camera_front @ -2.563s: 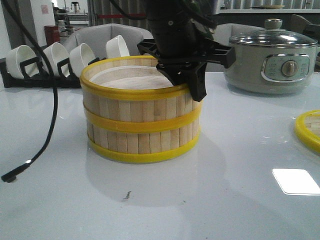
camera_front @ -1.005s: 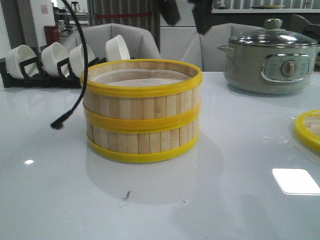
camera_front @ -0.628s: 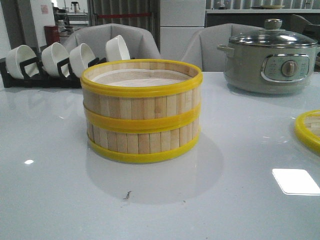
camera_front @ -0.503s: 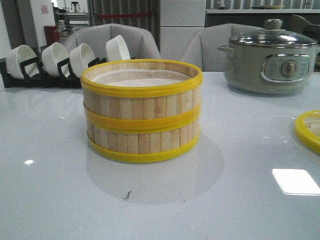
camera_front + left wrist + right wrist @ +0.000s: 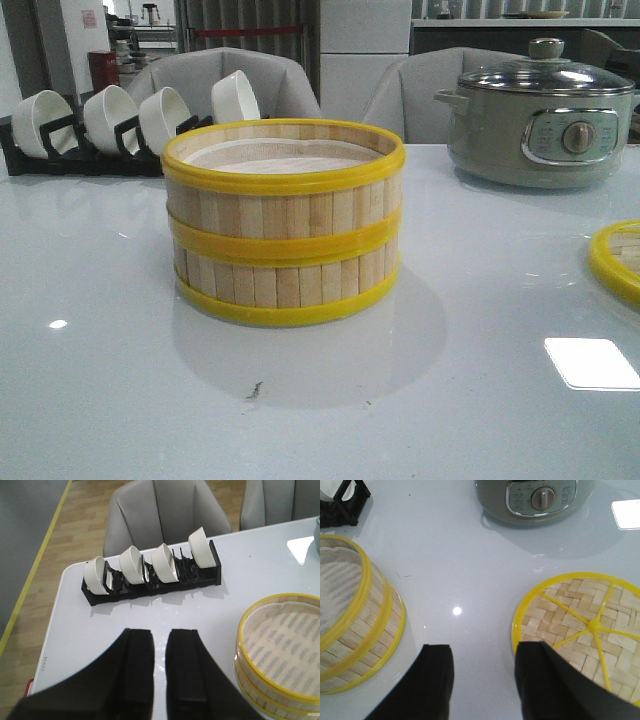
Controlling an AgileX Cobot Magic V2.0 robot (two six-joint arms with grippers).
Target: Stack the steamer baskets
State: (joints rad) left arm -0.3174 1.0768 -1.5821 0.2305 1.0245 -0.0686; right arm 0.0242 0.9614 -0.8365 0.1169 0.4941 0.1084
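Front view puts the glossy white table (image 5: 120,400) nearest, bare at the lower edge of the frame. At centre stand 2 baskets (image 5: 285,220), one on the other, both round drums of vertical pale bamboo slats banded by 3 smooth yellow rims; a pale liner shows inside the top one. At the right edge, cut off by the frame, lies the lid (image 5: 617,258), flat on the table and well apart from the stack. In the right wrist view its face is woven bamboo strips with thin yellow spokes meeting at a hub. Behind, upper left, 4 white glazed bowls (image 5: 165,112) tilt in a black rack (image 5: 75,158). Upper right sits a grey-green pot (image 5: 545,125) with a glass dome and a round dial.

Neither arm shows in this view. The left gripper (image 5: 159,672) shows matte black fingers a narrow gap apart, holding nothing. The right gripper (image 5: 484,680) is spread wide, also empty, above the table between stack and lid.
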